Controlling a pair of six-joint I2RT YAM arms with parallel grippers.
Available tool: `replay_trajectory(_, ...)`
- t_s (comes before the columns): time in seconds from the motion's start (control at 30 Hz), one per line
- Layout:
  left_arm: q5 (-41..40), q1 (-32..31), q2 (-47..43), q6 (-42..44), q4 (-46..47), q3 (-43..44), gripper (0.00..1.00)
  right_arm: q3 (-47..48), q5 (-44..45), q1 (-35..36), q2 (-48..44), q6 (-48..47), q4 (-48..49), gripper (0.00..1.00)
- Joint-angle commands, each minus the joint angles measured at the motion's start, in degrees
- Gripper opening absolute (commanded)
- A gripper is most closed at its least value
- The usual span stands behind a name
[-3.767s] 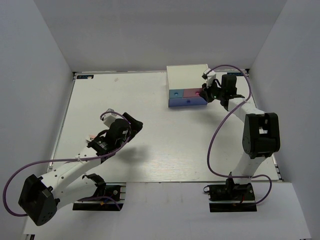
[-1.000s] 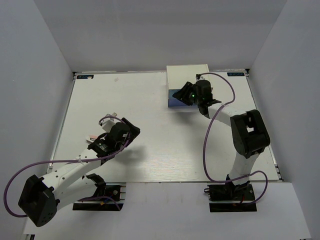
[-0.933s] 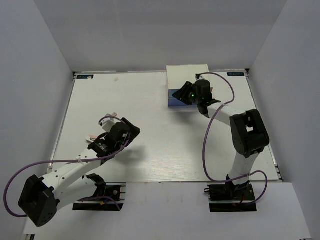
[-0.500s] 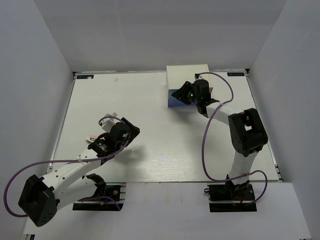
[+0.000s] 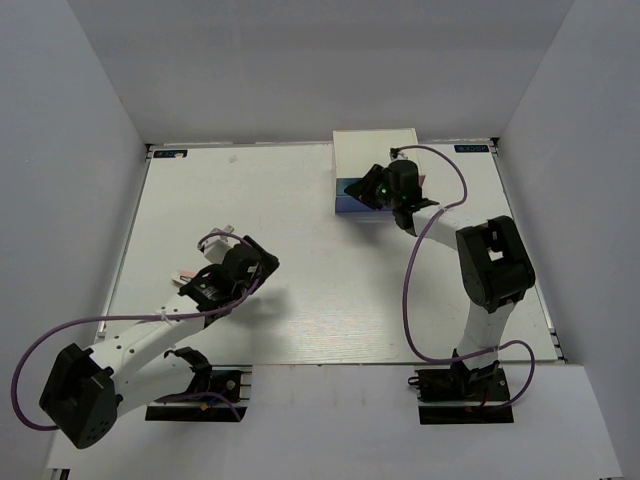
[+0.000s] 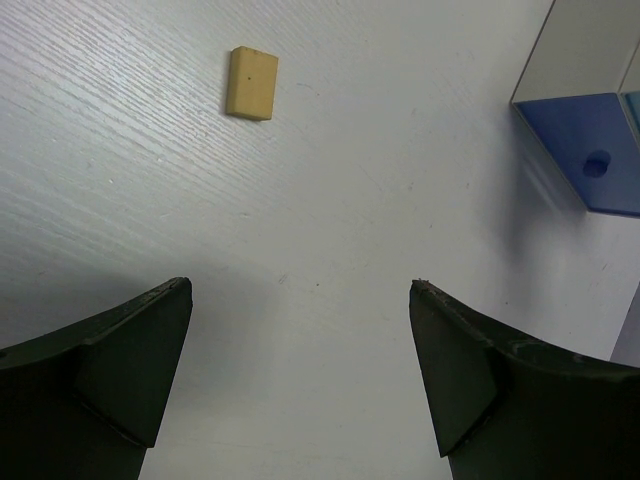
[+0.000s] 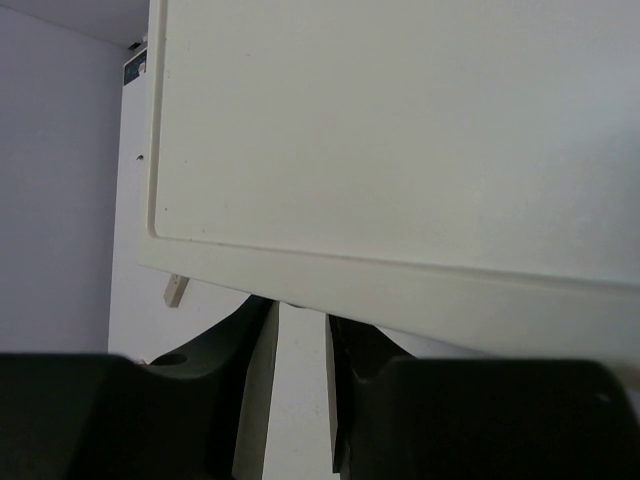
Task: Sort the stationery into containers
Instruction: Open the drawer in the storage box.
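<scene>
The left tool (image 6: 300,285) hangs over the table (image 6: 330,200) with its two dark fingers (image 6: 120,370) spread wide apart and nothing between them. Past its fingertips and to the left, a small tan eraser (image 6: 251,83) lies flat on the bare table, well apart from the tool. Farther off to the right stands the white box (image 6: 590,45), with a blue drawer front (image 6: 570,130) and its round knob (image 6: 597,163) facing this way.

In the overhead view, the right tool (image 5: 372,188) is pressed up against the front of the box, covering most of the drawers. Its own camera shows the fingers (image 7: 365,400) separated by a narrow slit only. Their tips are hidden under the box edge, so I cannot tell whether they pinch anything.
</scene>
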Motion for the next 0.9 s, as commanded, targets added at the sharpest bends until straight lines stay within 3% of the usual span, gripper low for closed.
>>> replay_trajectory(0.0, -1.83, 0.25, 0.51, -0.32, -0.01, 0.82, 0.99, -1.35, -1.57, -0.11, -2.3, -0.3, 3.68, 0.1)
replay_trajectory(0.57, -4.29, 0.25, 9.83, 6.61, 3.05, 7.13, 0.98, -13.65, -2.9, 0.15, -12.67, 0.14, 2.81, 0.11)
replay_trajectory(0.63, -5.0, 0.25, 11.93, 7.94, 3.06, 8.46, 0.98, -14.18, -3.24, 0.06, -12.85, 0.23, 3.15, 0.17)
replay_trajectory(0.73, -5.53, 0.25, 14.65, 11.1, 2.54, 11.18, 0.97, -14.01, -3.25, 0.06, -12.59, 0.06, 3.16, 0.38)
replay_trajectory(0.77, -6.05, 0.77, 15.36, 11.8, 2.53, 12.32, 0.97, -14.01, -3.25, -0.02, -12.67, -0.12, 3.33, 0.49)
replay_trajectory(0.83, -6.05, 1.3, 16.41, 15.05, 2.53, 13.11, 0.97, -14.1, -3.16, 0.15, -12.85, -0.21, 3.24, 0.63)
replay_trajectory(0.87, -6.05, 1.31, 16.94, 16.98, 2.53, 13.73, 0.97, -14.53, -3.25, 0.15, -13.11, 0.05, 3.42, 0.77)
